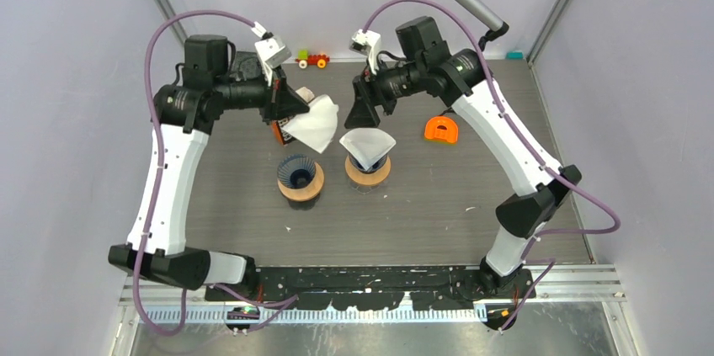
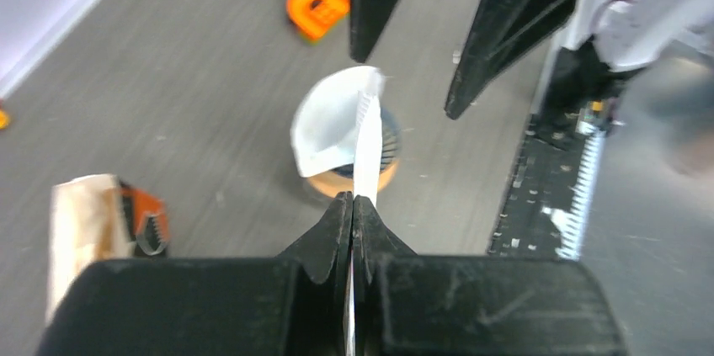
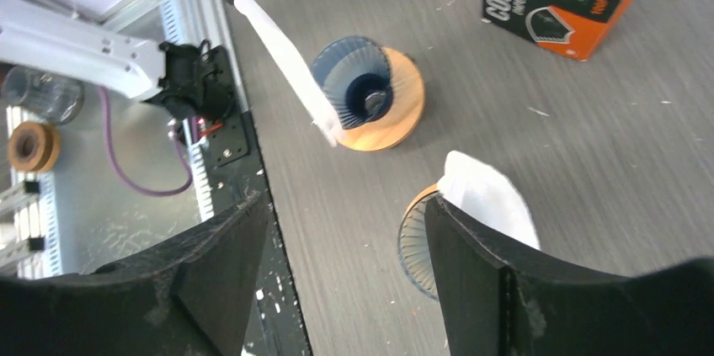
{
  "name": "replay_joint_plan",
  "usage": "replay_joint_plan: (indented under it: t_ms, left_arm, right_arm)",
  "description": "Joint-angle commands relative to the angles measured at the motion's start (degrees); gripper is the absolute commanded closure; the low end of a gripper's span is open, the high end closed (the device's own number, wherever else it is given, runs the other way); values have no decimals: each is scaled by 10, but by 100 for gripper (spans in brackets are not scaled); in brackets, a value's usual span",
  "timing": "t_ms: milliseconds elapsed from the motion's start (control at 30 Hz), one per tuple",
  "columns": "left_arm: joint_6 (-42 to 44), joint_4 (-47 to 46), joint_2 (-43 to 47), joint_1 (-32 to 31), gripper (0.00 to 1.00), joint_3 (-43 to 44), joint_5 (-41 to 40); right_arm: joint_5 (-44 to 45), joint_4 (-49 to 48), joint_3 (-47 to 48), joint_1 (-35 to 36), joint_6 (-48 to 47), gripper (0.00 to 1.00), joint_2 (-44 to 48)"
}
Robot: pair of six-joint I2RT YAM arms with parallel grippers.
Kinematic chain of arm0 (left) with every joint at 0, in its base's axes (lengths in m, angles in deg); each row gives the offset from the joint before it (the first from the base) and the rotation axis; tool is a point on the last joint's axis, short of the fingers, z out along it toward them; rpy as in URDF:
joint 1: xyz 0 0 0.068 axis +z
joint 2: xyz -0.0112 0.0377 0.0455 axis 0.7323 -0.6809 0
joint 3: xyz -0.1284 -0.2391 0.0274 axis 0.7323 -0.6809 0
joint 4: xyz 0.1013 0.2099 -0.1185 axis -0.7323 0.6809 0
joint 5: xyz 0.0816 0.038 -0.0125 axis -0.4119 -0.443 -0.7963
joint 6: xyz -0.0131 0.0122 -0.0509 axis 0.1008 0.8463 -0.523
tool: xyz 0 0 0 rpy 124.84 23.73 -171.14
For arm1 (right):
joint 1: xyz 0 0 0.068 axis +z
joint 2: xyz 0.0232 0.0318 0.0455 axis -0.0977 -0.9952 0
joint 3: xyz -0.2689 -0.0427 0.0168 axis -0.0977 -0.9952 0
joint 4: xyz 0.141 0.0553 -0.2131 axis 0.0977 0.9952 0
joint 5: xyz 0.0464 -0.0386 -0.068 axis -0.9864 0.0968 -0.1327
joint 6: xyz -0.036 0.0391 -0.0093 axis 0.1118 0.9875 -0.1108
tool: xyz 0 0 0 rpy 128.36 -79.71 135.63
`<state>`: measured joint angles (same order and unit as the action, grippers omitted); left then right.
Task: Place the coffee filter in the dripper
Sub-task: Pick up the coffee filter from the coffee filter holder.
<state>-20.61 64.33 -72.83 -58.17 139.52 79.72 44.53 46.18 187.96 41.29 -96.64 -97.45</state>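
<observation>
Nearest the arm bases, 2 drippers sit side by side: empty dripper [image 1: 300,178] at 9 o'clock of the filled dripper [image 1: 368,172], which has a seated filter [image 1: 367,146] in it. Just beyond, left gripper [image 2: 352,204] is clamped on the held filter [image 1: 317,125], airborne at ~1 o'clock of the empty dripper. Opposite, right gripper [image 1: 364,112]: jaws apart, holding nothing. Step looks like a handover to the right gripper. Next move needs a shift toward 3 o'clock, right jaws closing on the filter, then left release. Farthest: filter box [image 3: 556,2].

You see the left dripper [image 1: 301,181] beside the right dripper [image 1: 368,174], a filter [image 1: 367,146] in the right one, the box [image 3: 556,11] behind.
</observation>
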Motion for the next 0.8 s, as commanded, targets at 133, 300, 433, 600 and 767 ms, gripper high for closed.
replay_joint_plan:
  t_ms: [133,300,433,600,767]
  left_arm:
    - [-265,-260,69,-10,100,-141,135]
    - [-399,-403,82,-10,100,-207,130]
    - [-460,-474,84,-10,100,-243,115]
    - [-496,-525,85,-9,100,-277,106]
    - [-493,-546,86,-10,100,-297,119]
  right_arm:
    - [-132,-55,-122,-3,-31,25,77]
    - [-200,-110,-179,-2,2,28,92]
    - [-204,-151,-208,-2,34,34,93]
    - [-201,-165,-216,-3,44,63,98]
    - [-172,-145,-219,-5,24,98,115]
